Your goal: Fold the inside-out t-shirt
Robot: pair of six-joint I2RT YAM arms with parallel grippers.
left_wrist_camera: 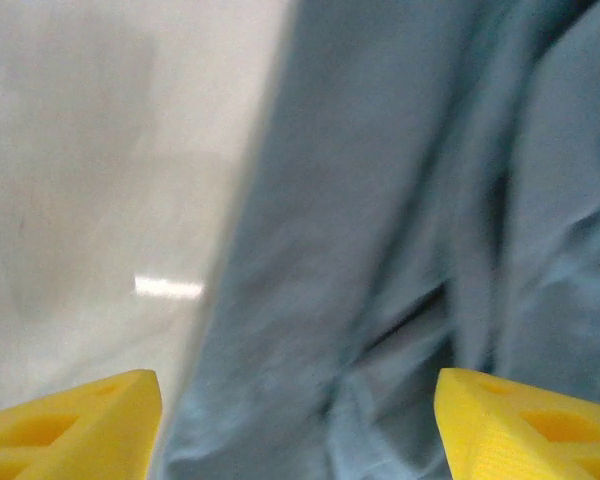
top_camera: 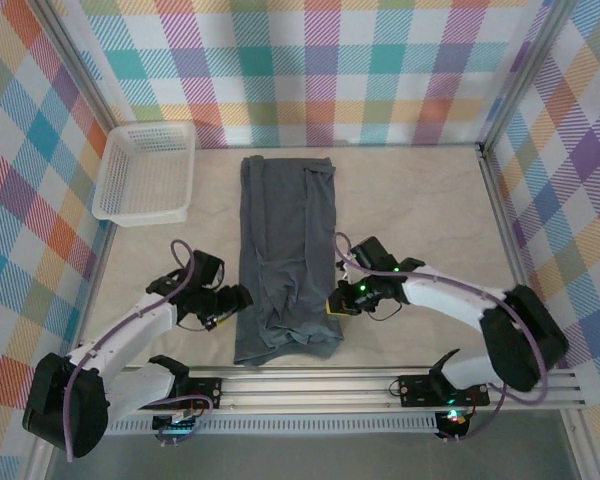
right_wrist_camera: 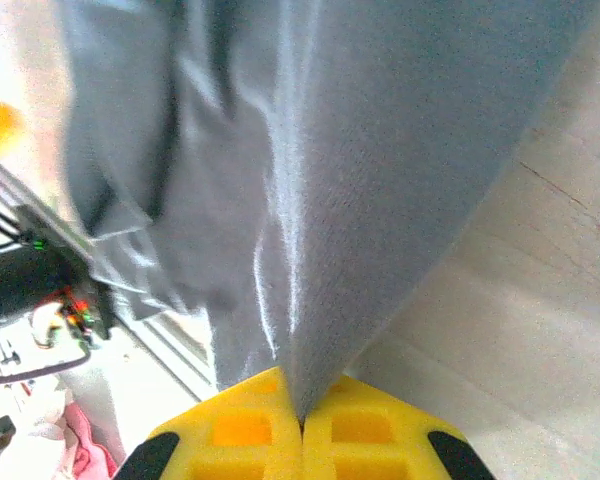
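Bright plaid walls point(top_camera: 310, 70) w/ alu frame posts point(top_camera: 525, 75) around beige tabletop point(top_camera: 420, 210).

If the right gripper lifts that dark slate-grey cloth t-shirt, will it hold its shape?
Probably not: the dark slate-grey t-shirt wrinkles softly and tents limply where the right gripper pinches it. It looks thin, so likely light, its free end draping.

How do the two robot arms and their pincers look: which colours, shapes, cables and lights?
Both the left arm and the right arm have white links with black joints and bases. A grey-purple cable loops along each. Small green lights glow near the right wrist. The left pincer and the right pincer have bright yellow, wedge-shaped plastic fingers with cut-out recesses.
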